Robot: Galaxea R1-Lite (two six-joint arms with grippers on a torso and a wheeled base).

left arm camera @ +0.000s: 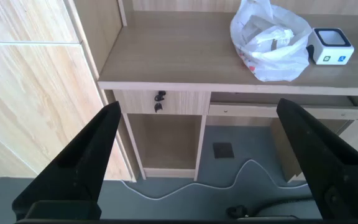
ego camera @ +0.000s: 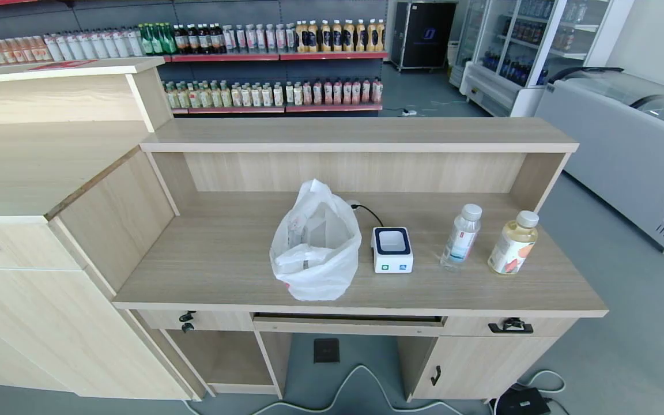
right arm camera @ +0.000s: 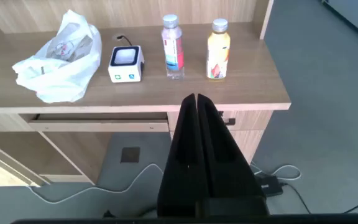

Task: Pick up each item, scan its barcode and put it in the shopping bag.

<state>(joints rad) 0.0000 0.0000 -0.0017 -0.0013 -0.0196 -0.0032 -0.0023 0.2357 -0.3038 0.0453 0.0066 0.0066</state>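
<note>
The left gripper (left arm camera: 199,107) hangs short of the worktop's (ego camera: 205,259) front edge, toward its left corner. Its fingers are spread wide with nothing between them. About midway along the worktop, closer to the front edge than the back, sits the white shopping bag (ego camera: 316,248) (mouth open upward, with something pale inside that cannot be made out). Just beside it on the right is the barcode scanner (ego camera: 392,249), its black cable (ego camera: 369,212) running toward the back edge. Farther right a clear bottle (ego camera: 460,237) with a white cap stands upright. A yellow drink bottle (ego camera: 513,244) stands upright near it, closest to the right edge. The right gripper (right arm camera: 196,99) is held short of the front edge toward the right corner, fingers pressed together and empty.
</note>
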